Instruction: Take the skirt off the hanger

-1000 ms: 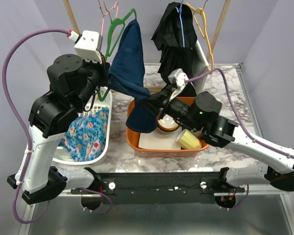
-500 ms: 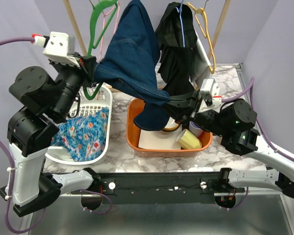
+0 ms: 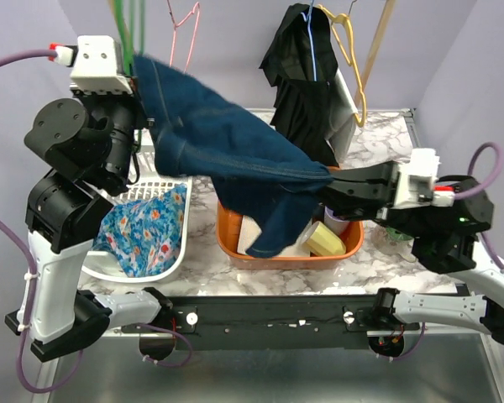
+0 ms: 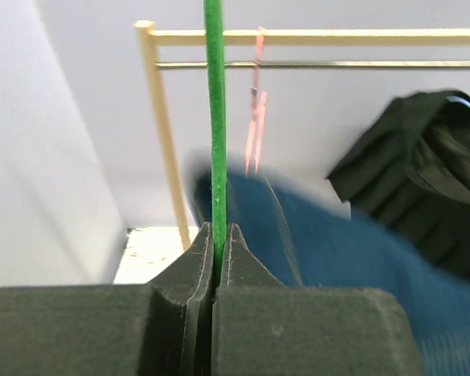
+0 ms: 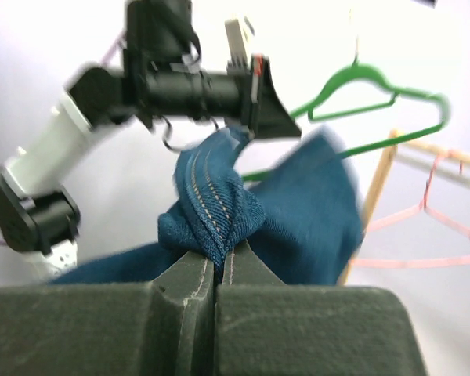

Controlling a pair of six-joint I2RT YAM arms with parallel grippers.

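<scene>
Left end effector clamped on green hanger, high at left. Skirt spans taut, long axis sloping down-right to right end effector, which pinches a denim fold. Judged pull-off direction: rightward.

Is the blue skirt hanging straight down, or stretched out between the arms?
Stretched: the skirt spans from the green hanger in the left gripper to the right gripper.

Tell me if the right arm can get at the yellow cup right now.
Probably not: the right gripper is shut on the skirt, so it is not free. The yellow cup lies uncovered in the orange bin, close by.
</scene>
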